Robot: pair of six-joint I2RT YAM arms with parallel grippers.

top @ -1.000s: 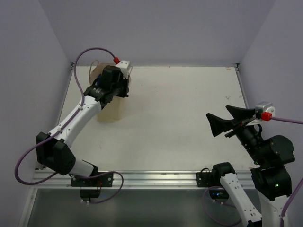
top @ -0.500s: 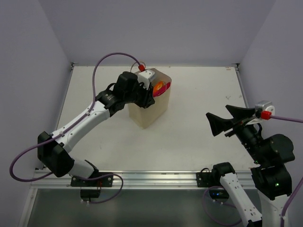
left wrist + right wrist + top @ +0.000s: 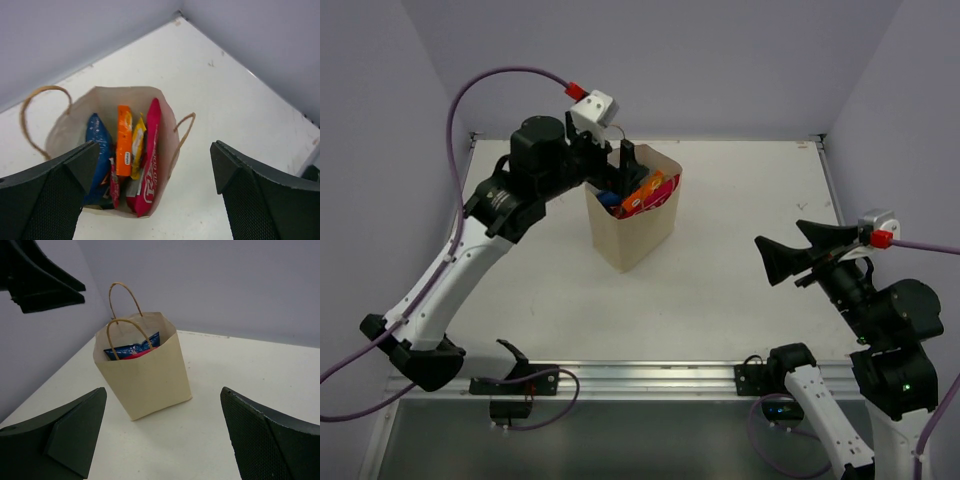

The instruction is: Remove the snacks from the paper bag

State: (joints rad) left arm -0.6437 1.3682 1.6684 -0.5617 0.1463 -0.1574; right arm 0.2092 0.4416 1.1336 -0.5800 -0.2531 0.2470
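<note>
The paper bag (image 3: 632,232) stands upright on the table, left of centre, with its mouth open. My left gripper (image 3: 610,168) hangs open well above the mouth and touches nothing. In the left wrist view, between the spread fingers of this gripper (image 3: 155,155), the snacks stand on edge inside: a blue-and-white bag (image 3: 97,150), an orange packet (image 3: 124,140), a yellow wrapper (image 3: 137,145), a red-pink bag (image 3: 150,155) and a small magenta packet (image 3: 114,182). My right gripper (image 3: 798,250) is open at the right, well away, facing the paper bag (image 3: 145,375).
The white table (image 3: 750,190) is walled at the back and on both sides. A metal rail (image 3: 640,375) runs along its near edge. The bag's two thin handles (image 3: 125,302) stick up. The left gripper's fingers (image 3: 42,282) show at the top left of the right wrist view.
My left gripper carried the bag from the far left toward the middle, then opened and rose above its mouth. The right arm has not moved.
</note>
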